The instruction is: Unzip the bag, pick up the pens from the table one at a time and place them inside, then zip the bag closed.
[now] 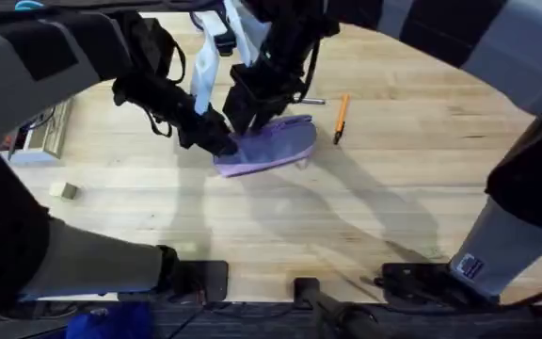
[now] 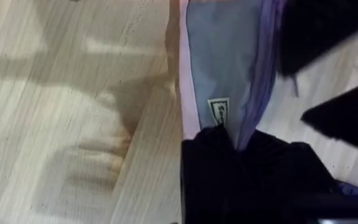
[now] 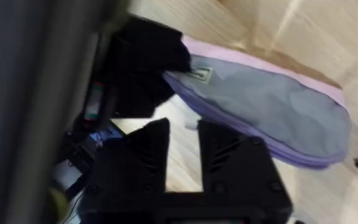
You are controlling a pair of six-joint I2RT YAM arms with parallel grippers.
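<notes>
Overhead view: high above the arm bases, looking down and forward across the table [image 1: 252,226]. Both wrist views: close range, sharing the purple bag [image 1: 269,148] [image 2: 222,81] [image 3: 272,112].

A small pale block [image 1: 63,191] lies beside a tray [image 1: 40,139].

- Overhead: bright, even light on the table [image 1: 252,217]; soft double shadows of the arms fall toward the near edge.
- Arms close under the camera are dark, blurred.
- Left wrist: bag and wood grain reasonably sharp; pale glare streaks on wood.
- Right wrist: bag [image 3: 272,112] motion-smeared, soft, near foreground defocused.
</notes>
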